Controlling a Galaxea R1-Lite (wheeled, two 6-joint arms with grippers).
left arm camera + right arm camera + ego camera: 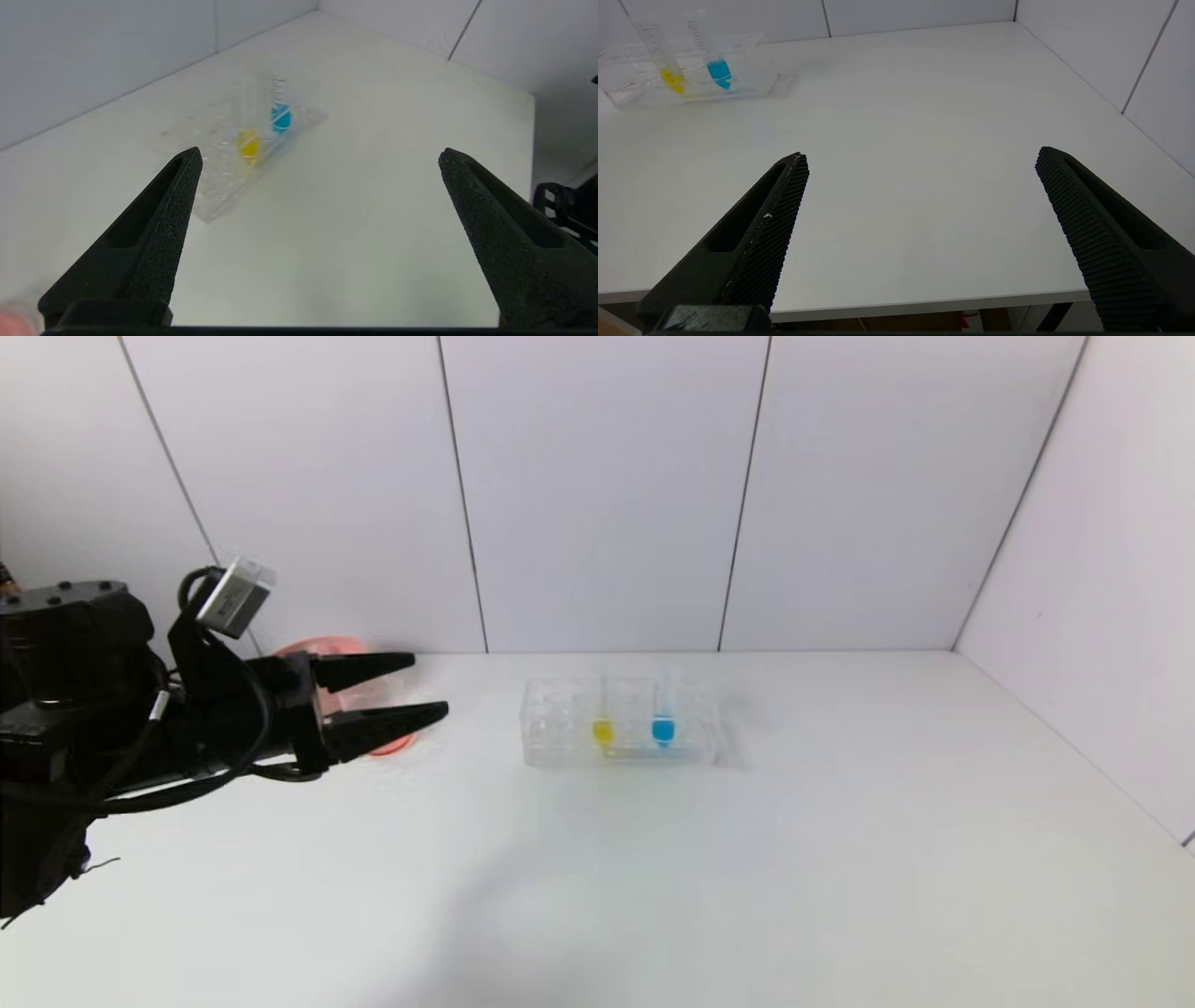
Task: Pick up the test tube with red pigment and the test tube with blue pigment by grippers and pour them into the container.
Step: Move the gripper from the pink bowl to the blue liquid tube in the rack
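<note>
Currently: left gripper [411, 689] spread wide, empty, left of rack [560, 747] | blue tube [663, 719] upright in rack, right of yellow tube [603, 721], far side from left gripper | right gripper [920, 163] spread wide, empty, nearer surface [653, 877] edge | red tube: unseen | container: behind left gripper.

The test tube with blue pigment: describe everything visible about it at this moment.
The test tube with blue pigment is a slim clear tube with a tapered tip and printed graduation marks along its wall. Bright blue liquid fills only its bottom; the rest looks empty. It stands roughly upright in the clear tube rack on the white table, right of the yellow-liquid tube in the head view, the two apart. Whether it has a cap cannot be told. Neither gripper touches it; only the rack does.
</note>
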